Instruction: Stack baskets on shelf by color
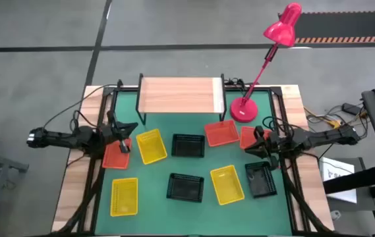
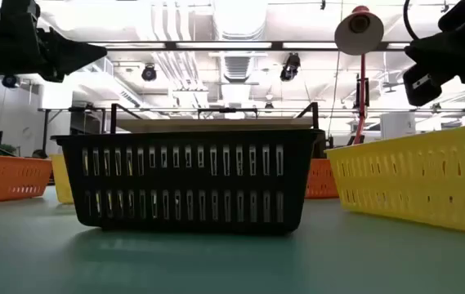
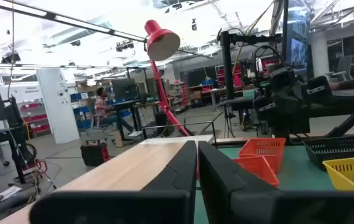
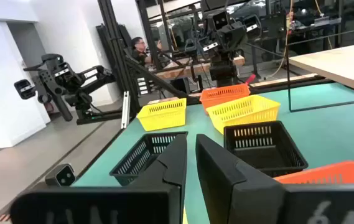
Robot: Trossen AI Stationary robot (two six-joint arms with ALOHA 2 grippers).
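**Mia:** Are the baskets heavy?

**Sam:** I think they are light, stiff plastic with holes. Pinch a thin side wall. They lie all over the green counter. One black basket sits near the middle. The shelf at 12 o'clock has nothing on it.

**Mia:** And the claws?

**Sam:** The left claw at 9 o'clock is pressed together, holding nothing, above an orange basket. The right claw at 3 o'clock is almost shut and holds nothing too.

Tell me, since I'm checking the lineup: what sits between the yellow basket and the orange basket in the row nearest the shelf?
A black basket sits between them, seen in the high view.
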